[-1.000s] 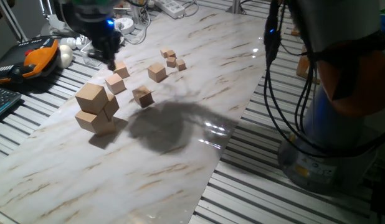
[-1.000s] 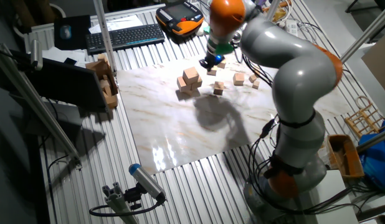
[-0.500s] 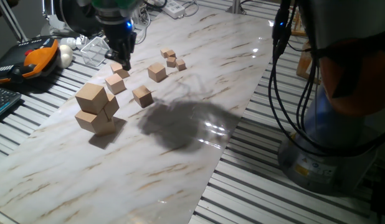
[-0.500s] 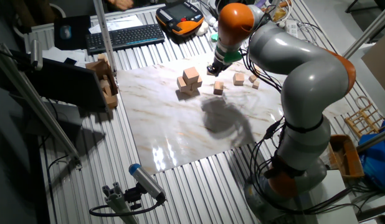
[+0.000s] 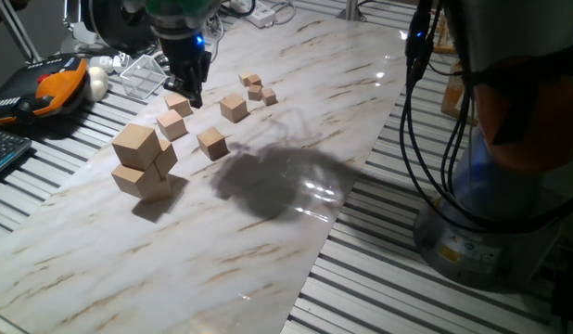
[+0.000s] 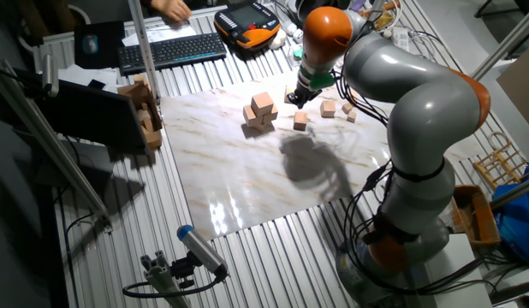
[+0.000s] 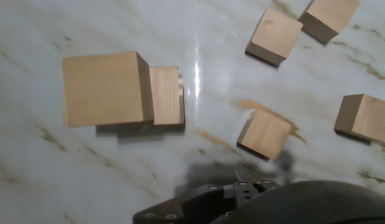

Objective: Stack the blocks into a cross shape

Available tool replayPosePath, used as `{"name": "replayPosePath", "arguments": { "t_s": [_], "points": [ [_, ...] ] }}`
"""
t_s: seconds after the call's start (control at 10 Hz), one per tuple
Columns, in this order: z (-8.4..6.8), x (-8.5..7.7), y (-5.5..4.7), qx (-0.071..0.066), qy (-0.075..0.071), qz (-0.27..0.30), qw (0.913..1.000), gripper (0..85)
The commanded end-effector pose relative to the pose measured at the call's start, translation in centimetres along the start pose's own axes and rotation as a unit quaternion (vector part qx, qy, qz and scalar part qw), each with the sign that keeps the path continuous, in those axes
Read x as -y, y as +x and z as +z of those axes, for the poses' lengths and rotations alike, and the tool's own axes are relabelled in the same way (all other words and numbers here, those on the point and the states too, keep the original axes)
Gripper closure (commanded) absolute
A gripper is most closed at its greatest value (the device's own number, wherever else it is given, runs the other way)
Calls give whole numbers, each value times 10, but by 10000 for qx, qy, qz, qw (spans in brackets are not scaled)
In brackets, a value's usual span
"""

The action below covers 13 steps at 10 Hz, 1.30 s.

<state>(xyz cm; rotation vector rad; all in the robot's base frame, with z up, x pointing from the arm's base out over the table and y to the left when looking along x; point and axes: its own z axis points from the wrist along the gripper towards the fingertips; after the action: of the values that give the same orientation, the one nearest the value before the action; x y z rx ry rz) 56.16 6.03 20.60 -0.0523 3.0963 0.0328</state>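
One fixed view: blocks (image 5: 143,160) piled as a small stack near the left edge of the marble tabletop (image 5: 296,139); top cube sits on lower ones, exact count hidden. Gripper (image 5: 190,93) hangs behind and right of the stack, above a medium cube (image 5: 178,104); fingers dark, gap unreadable. 3 more medium cubes (image 5: 212,143) right of the stack, tiny cubes (image 5: 257,88) farther back-right. Arm shadow right of the stack.

Other fixed view: stack (image 6: 261,112) near the slab's far end; gripper (image 6: 295,94) just right of it, well above the slab, nothing seen in it. Keyboard (image 6: 170,51) beyond the stack.

Hand view: stack (image 7: 108,89) seen from above, upper-left; lower cube pokes out on its right side. 4 medium cubes right of the stack, apart. Gripper body at bottom edge; fingertips not visible, opening can't tell.
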Motion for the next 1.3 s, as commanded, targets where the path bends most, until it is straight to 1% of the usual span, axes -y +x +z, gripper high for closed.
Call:
{"name": "replayPosePath", "arguments": {
  "t_s": [0.0, 0.1, 0.2, 0.3, 0.4, 0.5, 0.6, 0.7, 1.0, 1.2],
  "points": [
    [2, -2, 3, -5, 9, 14, 10000, 850],
    [4, -2, 5, 24, 41, -10, 10000, 850],
    [6, -2, 8, 3, -21, -7, 10000, 850],
    [9, -6, 10, -49, -84, 56, 9999, 850],
    [11, -9, 15, -28, -30, 77, 10000, 850],
    [14, -11, 19, -28, -29, 93, 9999, 850],
    [16, -10, 21, -42, -76, 94, 9999, 850],
    [18, -11, 22, -42, -60, 101, 9999, 850],
    [18, -12, 22, -88, -99, 171, 9998, 850],
    [19, -14, 22, -96, -76, 201, 9997, 850]
  ]
}}
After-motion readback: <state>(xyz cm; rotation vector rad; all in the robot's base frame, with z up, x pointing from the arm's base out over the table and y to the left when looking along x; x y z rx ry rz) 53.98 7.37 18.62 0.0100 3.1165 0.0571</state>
